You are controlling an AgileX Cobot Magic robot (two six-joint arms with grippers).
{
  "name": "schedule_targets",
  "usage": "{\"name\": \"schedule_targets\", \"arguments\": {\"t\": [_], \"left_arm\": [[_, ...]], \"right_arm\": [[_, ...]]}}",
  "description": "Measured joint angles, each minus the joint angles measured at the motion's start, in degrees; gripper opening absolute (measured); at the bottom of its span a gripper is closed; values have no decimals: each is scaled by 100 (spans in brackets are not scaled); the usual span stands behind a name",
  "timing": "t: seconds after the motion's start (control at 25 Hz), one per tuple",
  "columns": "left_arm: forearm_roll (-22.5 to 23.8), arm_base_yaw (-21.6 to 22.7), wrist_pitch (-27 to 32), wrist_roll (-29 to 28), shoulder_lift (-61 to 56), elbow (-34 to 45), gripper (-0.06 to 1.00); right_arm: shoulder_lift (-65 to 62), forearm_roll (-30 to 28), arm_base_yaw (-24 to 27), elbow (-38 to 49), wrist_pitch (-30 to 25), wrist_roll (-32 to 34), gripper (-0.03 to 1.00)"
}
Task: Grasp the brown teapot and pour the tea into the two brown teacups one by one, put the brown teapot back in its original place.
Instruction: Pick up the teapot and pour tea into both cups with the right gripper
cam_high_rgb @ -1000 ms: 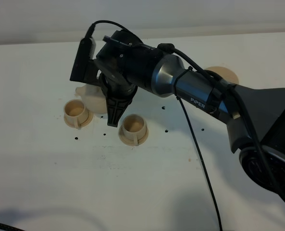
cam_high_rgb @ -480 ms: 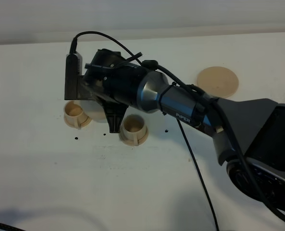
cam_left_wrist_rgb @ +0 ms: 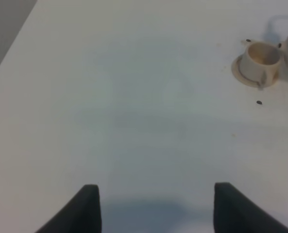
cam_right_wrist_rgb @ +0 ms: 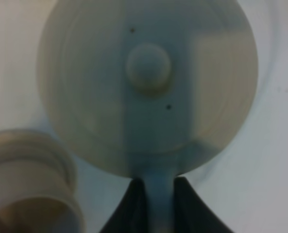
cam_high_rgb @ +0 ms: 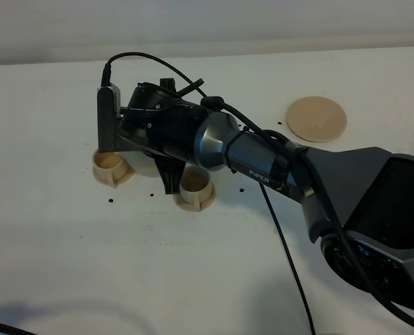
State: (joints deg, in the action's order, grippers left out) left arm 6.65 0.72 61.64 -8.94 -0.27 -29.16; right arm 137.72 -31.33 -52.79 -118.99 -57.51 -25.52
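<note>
Moved: over the last 1 s the right arm has been swung further across the white table (cam_high_rgb: pixel 193 279) and its wrist rolled, so the flat round pale tan disc coaster (cam_high_rgb: pixel 316 118), half covered before, is now fully shown.
Teapot: the pale tan round-bodied ceramic teapot (cam_right_wrist_rgb: pixel 148 107), glimpsed before in the high view, is now hidden there under the wrist. It is held near the cups, well apart from its coaster.
Right gripper (cam_right_wrist_rgb: pixel 158 191): closed on the teapot's loop handle, which is pinched between both fingers.
Left gripper (cam_left_wrist_rgb: pixel 156 187): spread wide, nothing held, parked over bare table.
Cups: the small pale tan cylindrical left teacup (cam_high_rgb: pixel 112 167) and right teacup (cam_high_rgb: pixel 195 188) are stood on their saucers. 1 rim is seen just beside the teapot body in the right wrist view; which cup it is cannot be told.
Meaning: the shift is judged to be the spout being carried toward the left teacup for a pour. No stream or tea level can be made out.
Remaining: neither fill can be confirmed, and the return to the coaster is not yet done.
</note>
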Motion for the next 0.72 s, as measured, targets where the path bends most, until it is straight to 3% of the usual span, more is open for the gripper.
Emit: {"name": "schedule_targets", "arguments": {"t": [0.48,0.72], "left_arm": [[0,0,0,0,0,0,48],[0,0,0,0,0,0,48]], "right_arm": [[0,-251,-8,0,100,82,9],[44,-683,-110,0,130,82,9]]}}
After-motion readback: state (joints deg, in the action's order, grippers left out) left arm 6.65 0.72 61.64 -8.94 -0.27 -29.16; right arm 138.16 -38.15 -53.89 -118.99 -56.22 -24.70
